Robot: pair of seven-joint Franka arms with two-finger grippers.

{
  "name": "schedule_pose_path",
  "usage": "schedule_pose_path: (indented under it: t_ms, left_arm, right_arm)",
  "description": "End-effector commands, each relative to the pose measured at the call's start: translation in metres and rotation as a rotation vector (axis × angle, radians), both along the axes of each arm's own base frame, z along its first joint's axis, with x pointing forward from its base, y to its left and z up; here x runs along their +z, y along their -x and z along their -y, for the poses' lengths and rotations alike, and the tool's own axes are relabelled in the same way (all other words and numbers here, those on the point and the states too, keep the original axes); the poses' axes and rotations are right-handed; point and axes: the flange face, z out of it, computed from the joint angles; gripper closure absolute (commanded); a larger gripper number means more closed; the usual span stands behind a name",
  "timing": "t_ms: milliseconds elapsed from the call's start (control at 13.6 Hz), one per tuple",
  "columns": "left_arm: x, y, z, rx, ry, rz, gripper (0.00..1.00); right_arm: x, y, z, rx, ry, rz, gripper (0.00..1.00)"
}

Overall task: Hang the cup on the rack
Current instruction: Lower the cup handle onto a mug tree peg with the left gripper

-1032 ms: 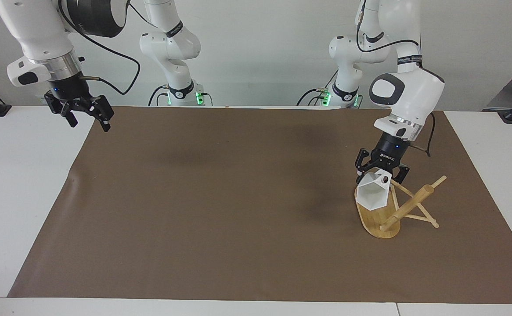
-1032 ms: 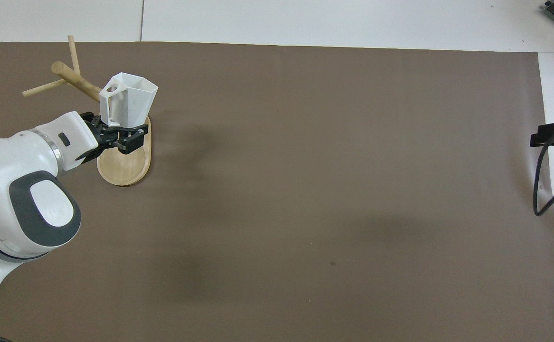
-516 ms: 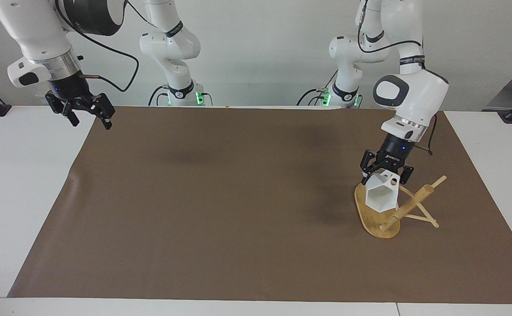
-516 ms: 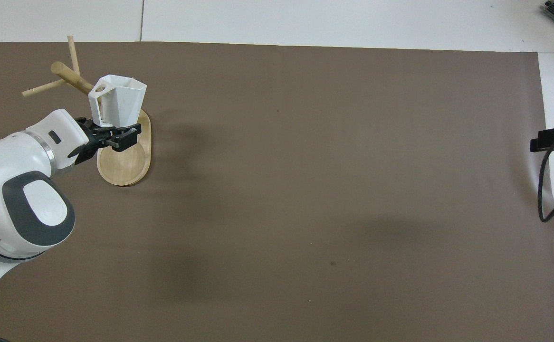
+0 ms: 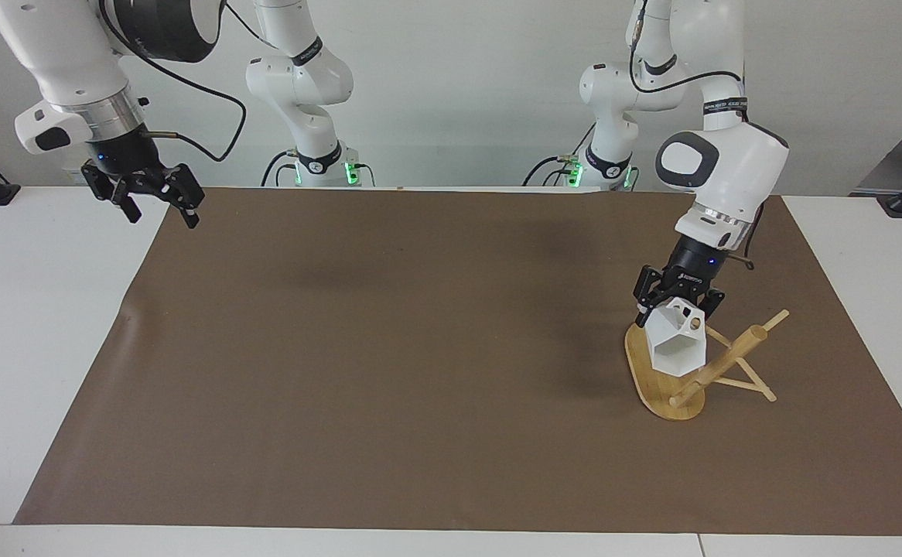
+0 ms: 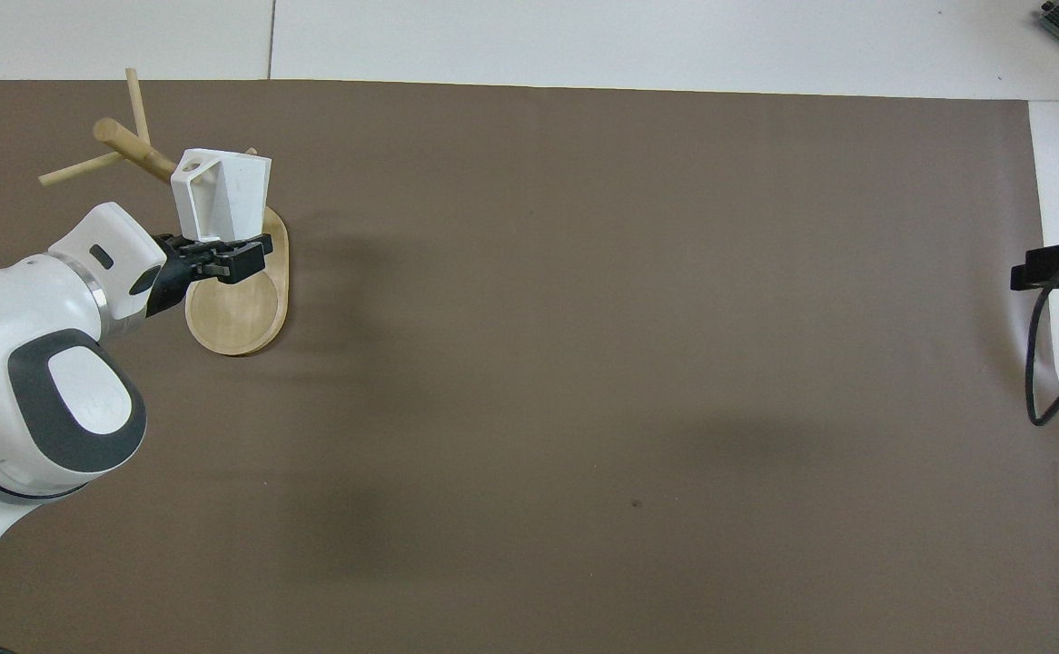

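Observation:
The white faceted cup (image 5: 678, 348) (image 6: 225, 193) lies on its side in the air over the rack's oval base (image 5: 652, 387) (image 6: 239, 313), its mouth turned away from the robots and its pierced handle on top. My left gripper (image 5: 671, 304) (image 6: 219, 254) is shut on the cup's bottom end by the handle. The cup sits close against the rack's thick post (image 5: 726, 362) (image 6: 130, 145); whether they touch I cannot tell. Thin pegs (image 5: 745, 383) stick out of the post. My right gripper (image 5: 155, 203) (image 6: 1058, 266) hangs open over the brown mat's corner at the right arm's end.
A brown mat (image 5: 389, 371) (image 6: 584, 363) covers most of the white table (image 5: 25, 333). A black cable (image 6: 1038, 363) hangs from the right arm above the mat's edge. Nothing else stands on the mat.
The left gripper has carried the cup sideways toward the rack's post and turned it, so the mouth faces more away from the robots. The right gripper has shifted only slightly.

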Motion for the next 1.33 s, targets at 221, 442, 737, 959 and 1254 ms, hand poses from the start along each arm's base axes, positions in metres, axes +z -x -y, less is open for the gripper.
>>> schedule_pose_path:
  t_ms: [221,442,737,959,1254]
  left_arm:
    - [-0.002,0.002,0.004,0.018,0.0,-0.011,1.0]
    - [0.004,-0.003,0.014,-0.003,-0.002,0.011,1.0]
    - [0.005,-0.006,0.017,0.012,-0.006,0.036,1.0]
    - [0.007,-0.009,0.015,0.019,-0.003,0.043,1.0]
    - [0.006,-0.009,0.013,0.084,0.038,0.015,1.0]
  right_arm:
    - [0.002,0.007,0.0,0.021,-0.021,-0.006,0.0]
    - [0.002,0.006,0.0,0.023,-0.02,-0.004,0.0]
    - [0.002,0.006,0.0,0.021,-0.02,-0.004,0.0]
    - [0.002,0.006,0.0,0.021,-0.02,-0.004,0.0]
    - [0.002,0.007,0.0,0.021,-0.021,-0.006,0.0]
